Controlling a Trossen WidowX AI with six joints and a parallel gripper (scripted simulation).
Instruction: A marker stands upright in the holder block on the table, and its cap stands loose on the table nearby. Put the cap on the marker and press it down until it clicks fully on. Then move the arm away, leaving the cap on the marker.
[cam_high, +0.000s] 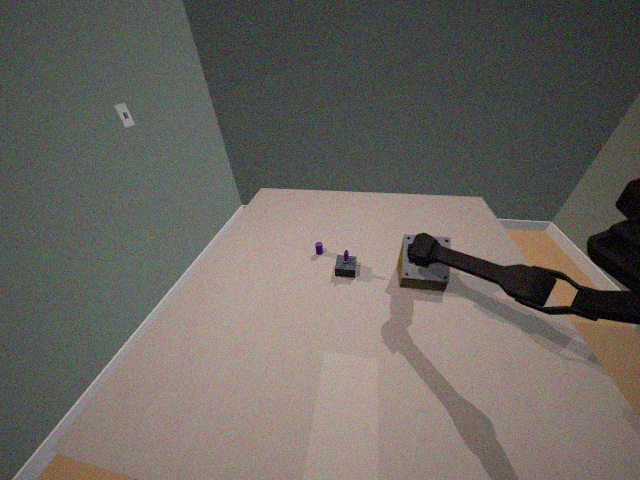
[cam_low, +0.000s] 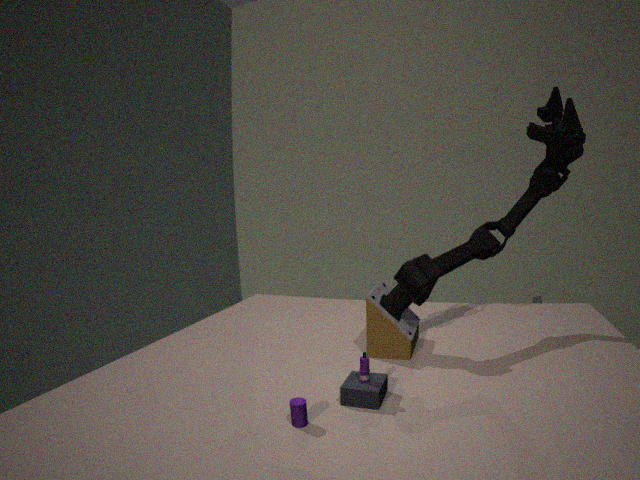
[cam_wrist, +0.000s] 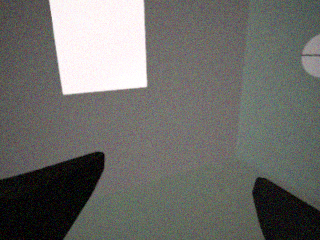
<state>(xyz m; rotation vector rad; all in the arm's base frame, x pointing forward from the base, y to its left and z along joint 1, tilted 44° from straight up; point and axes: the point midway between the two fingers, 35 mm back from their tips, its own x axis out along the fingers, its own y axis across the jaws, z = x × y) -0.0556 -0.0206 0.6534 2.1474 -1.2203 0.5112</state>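
Observation:
The purple marker (cam_low: 364, 366) stands upright in the dark grey holder block (cam_low: 363, 392) on the table; it also shows in the top view (cam_high: 345, 255), with the block (cam_high: 345, 271) under it. The purple cap (cam_low: 298, 411) stands loose on the table a short way from the block, also seen in the top view (cam_high: 319, 247). My gripper (cam_low: 562, 105) is raised high in the air, pointing up, far from both. Its fingers are wide apart and empty, as the wrist view (cam_wrist: 177, 192) shows, with only wall and ceiling beyond them.
The arm's base sits on a yellow wedge mount (cam_low: 390, 330), (cam_high: 423, 262) behind the holder block. Green walls stand to the left and behind. The table edge runs along the left side.

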